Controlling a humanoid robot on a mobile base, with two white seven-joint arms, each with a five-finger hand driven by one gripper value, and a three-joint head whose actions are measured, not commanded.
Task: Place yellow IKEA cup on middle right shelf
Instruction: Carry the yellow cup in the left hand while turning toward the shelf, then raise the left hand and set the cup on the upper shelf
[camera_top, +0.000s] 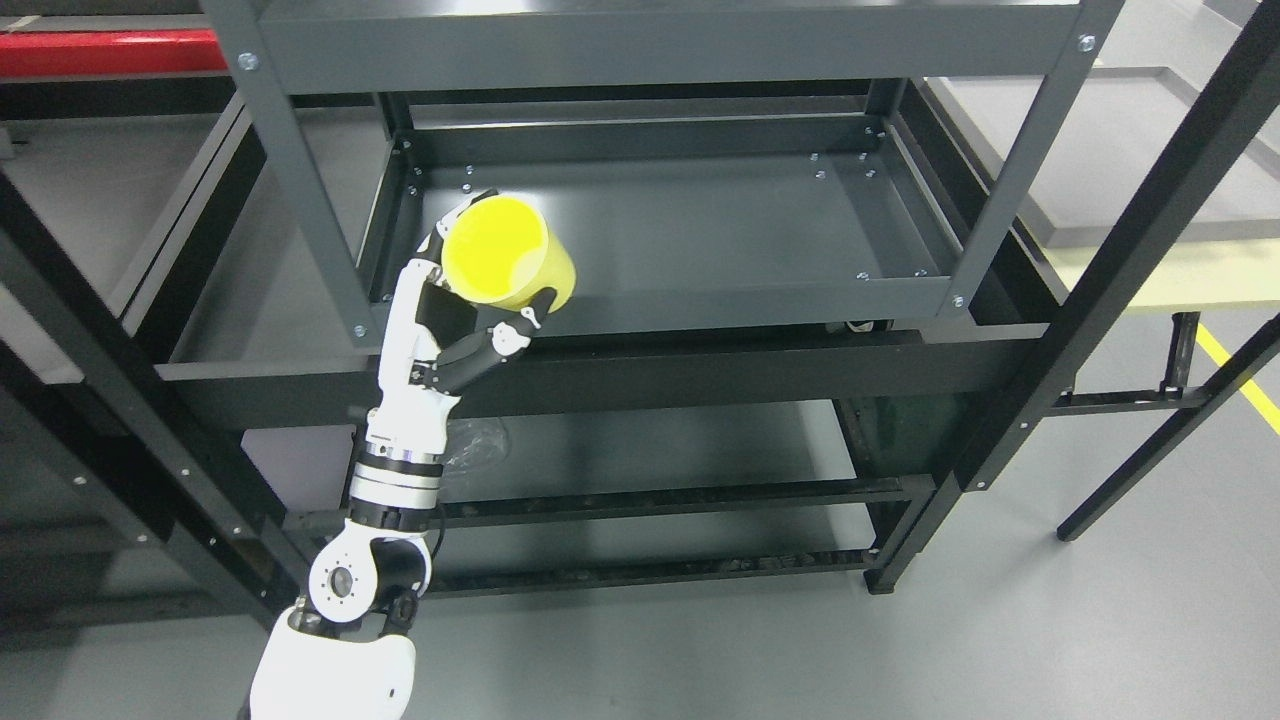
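Observation:
My left hand (470, 300) holds the yellow cup (508, 252), fingers curled around its body. The cup is tilted, its open mouth facing the camera. It hangs above the front left part of the dark grey middle shelf tray (700, 230), near the tray's front lip. The white left arm rises from the lower left of the head view. My right arm does not show.
A grey upright post (300, 190) stands just left of the hand, another post (1020, 170) at the right. A top shelf (660, 40) overhangs the tray. A lower shelf (650, 440) lies beneath. A black frame leg (1130, 270) crosses at the right.

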